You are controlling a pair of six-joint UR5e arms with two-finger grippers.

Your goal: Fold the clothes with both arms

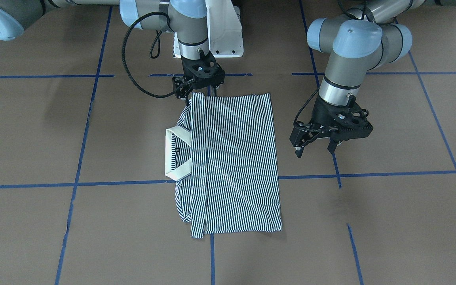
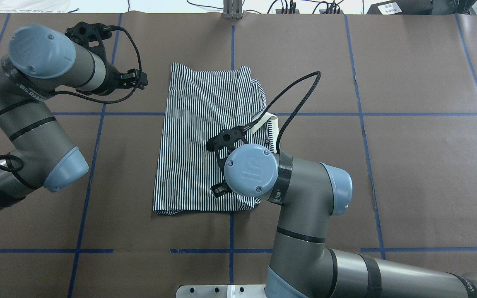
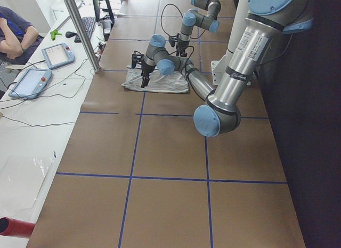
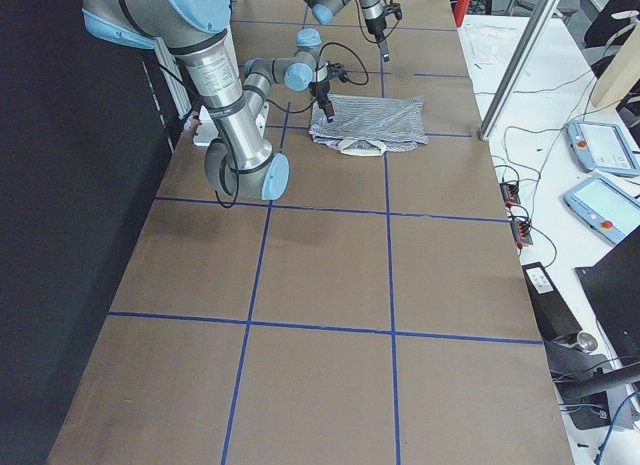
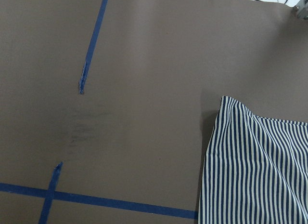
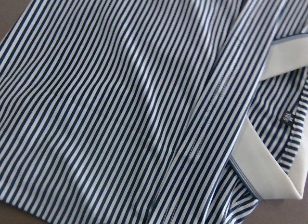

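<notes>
The navy-and-white striped polo shirt (image 1: pixel 232 158) lies flat on the brown table (image 1: pixel 390 221), folded lengthwise. Its cream collar (image 1: pixel 170 154) sticks out on the side away from my left arm. My left gripper (image 1: pixel 315 151) hovers open over bare table beside the shirt's long edge, holding nothing; from overhead it (image 2: pixel 139 80) sits off the shirt's far corner. My right gripper (image 1: pixel 186 92) is at the shirt's corner nearest the robot base, its fingertips above the cloth edge. It does not grip the cloth yet. The right wrist view shows the folded layer (image 6: pixel 120 113), the collar (image 6: pixel 269 176) and a small label (image 6: pixel 287 119).
Blue tape lines (image 1: pixel 370 174) mark a grid on the table. The white pedestal base (image 1: pixel 224 35) stands just behind the right gripper. In the left side view a metal post (image 3: pixel 82 29), tablets (image 3: pixel 56 55) and a person's arm (image 3: pixel 16 34) are past the far edge.
</notes>
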